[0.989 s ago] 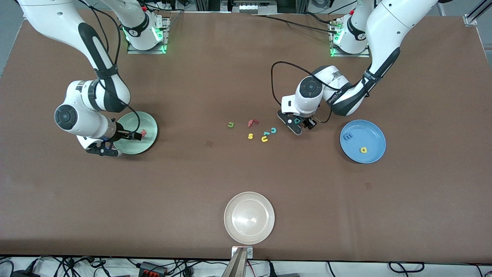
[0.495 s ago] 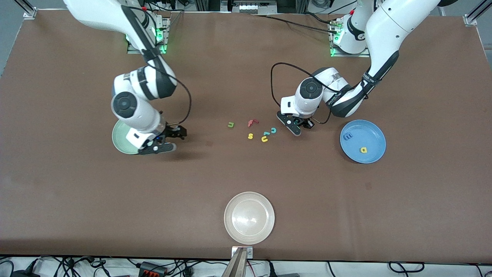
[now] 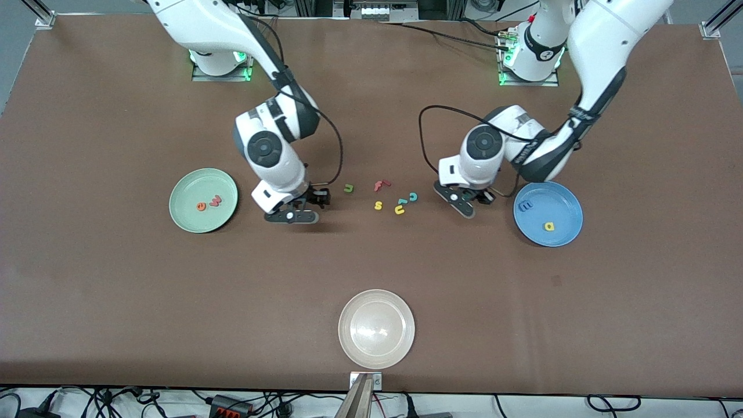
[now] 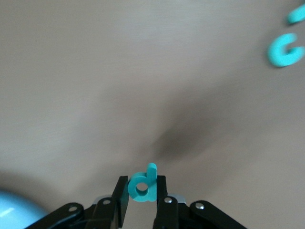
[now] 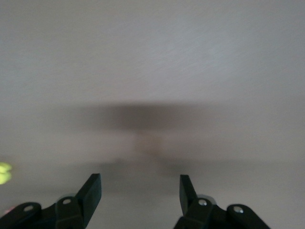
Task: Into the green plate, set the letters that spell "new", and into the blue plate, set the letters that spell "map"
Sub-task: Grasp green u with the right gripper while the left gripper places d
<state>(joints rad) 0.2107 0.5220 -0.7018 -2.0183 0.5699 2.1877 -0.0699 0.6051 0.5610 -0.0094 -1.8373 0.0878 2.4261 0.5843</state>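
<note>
The green plate (image 3: 187, 216) holds the orange "e" (image 3: 201, 206) and the red "w" (image 3: 215, 201). In the blue plate (image 3: 560, 200) lie the blue "m" (image 3: 526, 205) and the yellow "a" (image 3: 548, 226). The dark green "n" (image 3: 348, 188) rests on the table at the middle. My left gripper (image 3: 467, 203) hangs over the table between the loose letters and the blue plate, shut on the teal "p" (image 4: 143, 187). My right gripper (image 3: 302, 209) is open and empty, low over the table between the green plate and the "n".
Loose letters lie mid-table: red "f" (image 3: 380, 185), yellow "s" (image 3: 378, 205), teal "c" (image 3: 413, 196), yellow "u" (image 3: 399, 210). A whitish plate (image 3: 377, 328) sits near the front edge. The blue plate's rim (image 4: 14, 212) shows in the left wrist view.
My right arm left the "w" in the green plate and swung toward the middle letters. My left gripper shut on the "p" and moved toward the blue plate.
</note>
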